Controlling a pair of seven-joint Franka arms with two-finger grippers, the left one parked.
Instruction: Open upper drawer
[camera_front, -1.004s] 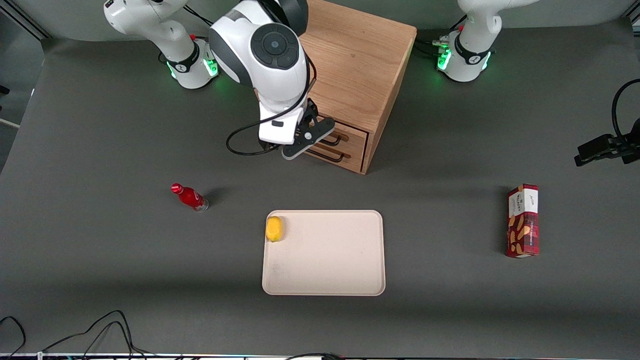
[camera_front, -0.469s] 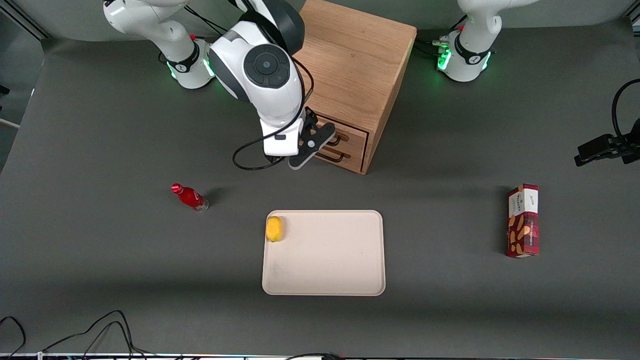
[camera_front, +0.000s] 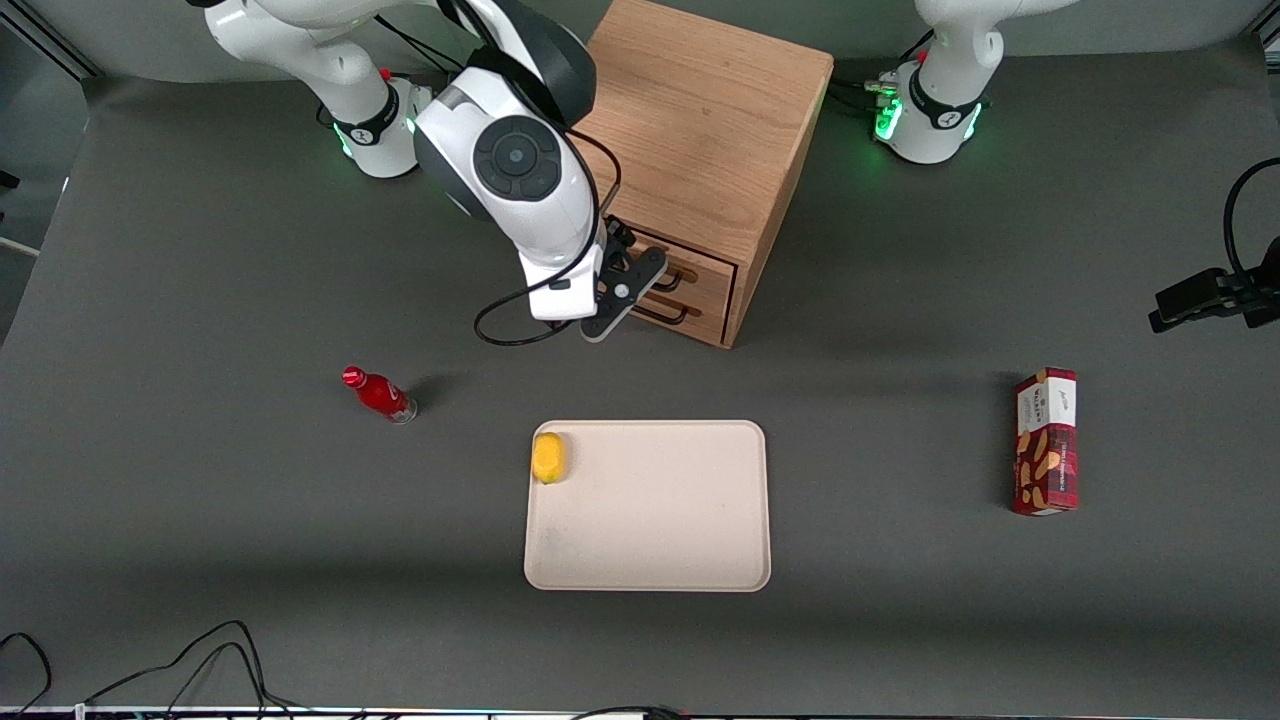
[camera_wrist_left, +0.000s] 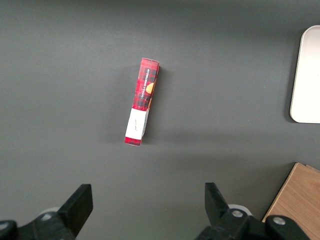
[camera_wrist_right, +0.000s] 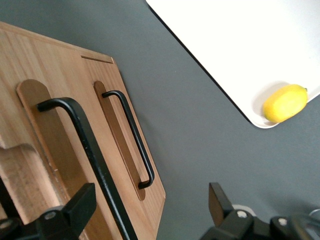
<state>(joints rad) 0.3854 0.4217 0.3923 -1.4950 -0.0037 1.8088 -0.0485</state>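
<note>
**Entry: right gripper staged at the cabinet front, upper drawer not yet pulled**

- **Cabinet** (camera_front: 700, 150): oak box standing near the desk edge farthest from the front camera, roughly mid-way along it, its drawer fronts turned toward the camera so you can pull the drawers out over open desk.
- **Upper drawer** (camera_wrist_right: 35, 145): topmost of the two fronts. You see it flush or nearly flush; I judge it unopened. Its **black handle** (camera_wrist_right: 87, 145) stands proud of the wood, leaving a gap for a finger to hook behind.
- **Bottom drawer** (camera_wrist_right: 117, 135): matching black loop; leave it alone.
- **Gripper** (camera_front: 622, 290): hanging just in front of the drawer fronts, angled to them. Your **fingers** (camera_wrist_right: 70, 212) are spread apart and hold nothing; the upper handle's bar is still well below them, and I read this as lining up for a grip. There is no contact yet.
- **Tray** (camera_front: 700, 560): cream, near the desk's middle, well clear of the drawer's path.
- **Lemon** (camera_front: 548, 457): in the tray corner nearest the cabinet and working arm.
- **Red bottle** (camera_front: 380, 394): on the desk toward the working arm's end.
- **Snack box** (camera_front: 1046, 440): toward the parked arm's end.
</note>
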